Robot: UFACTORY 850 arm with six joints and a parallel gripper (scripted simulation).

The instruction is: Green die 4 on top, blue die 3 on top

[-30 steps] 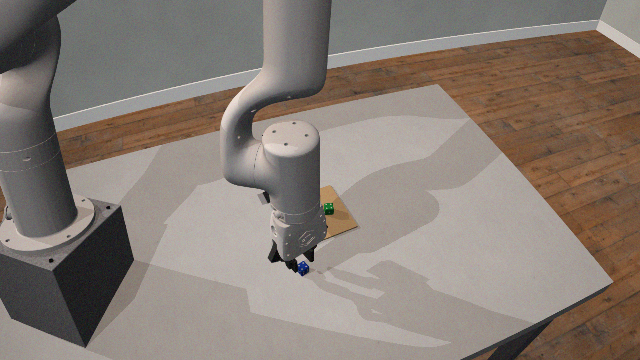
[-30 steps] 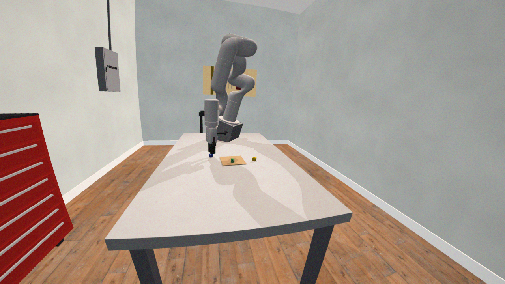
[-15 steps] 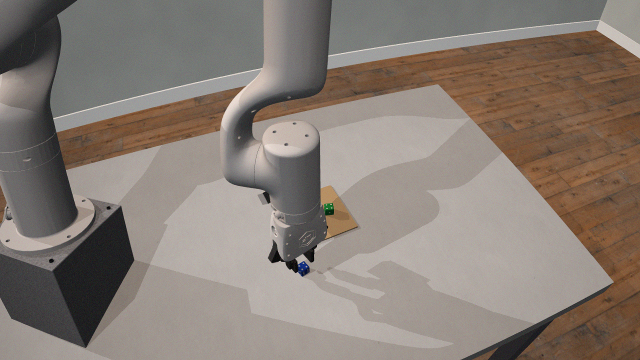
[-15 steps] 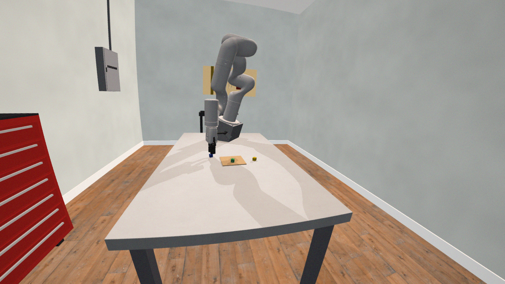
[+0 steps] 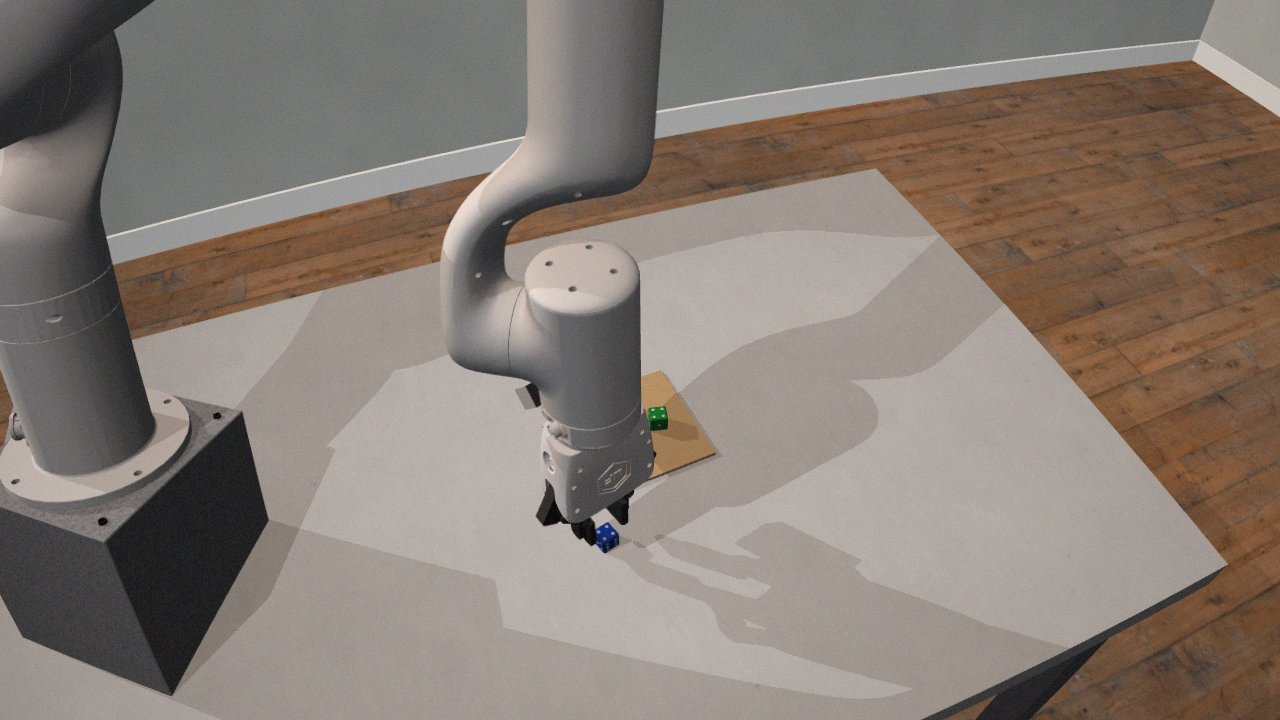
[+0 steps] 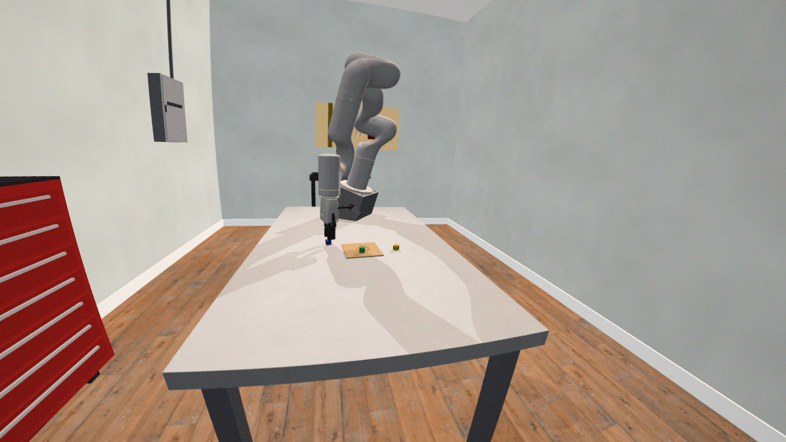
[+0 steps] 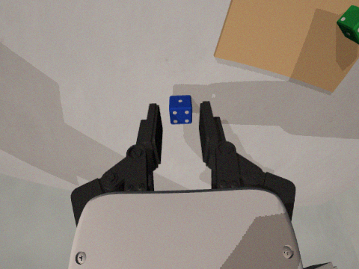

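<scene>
The blue die (image 5: 606,537) (image 6: 328,242) (image 7: 180,109) lies flat on the table, off the mat, with its 4 face apparently up and its 1 face on a side. My gripper (image 5: 605,530) (image 6: 330,237) (image 7: 179,115) is partly open and low over it; the fingertips stand on either side of the die with gaps in the wrist view. The green die (image 5: 657,418) (image 6: 361,249) (image 7: 350,23) lies on the tan mat (image 5: 662,383) (image 6: 374,252) (image 7: 262,37); its top number is hard to read. The yellow die (image 6: 395,247) lies beyond the mat; its pips are too small to read.
The table (image 5: 805,573) (image 6: 307,324) (image 7: 112,48) carries the robot's dark base block (image 5: 187,537) (image 6: 357,203). The mat's nearest corner is a short way from the blue die. In the top view the arm hides the yellow die and part of the mat.
</scene>
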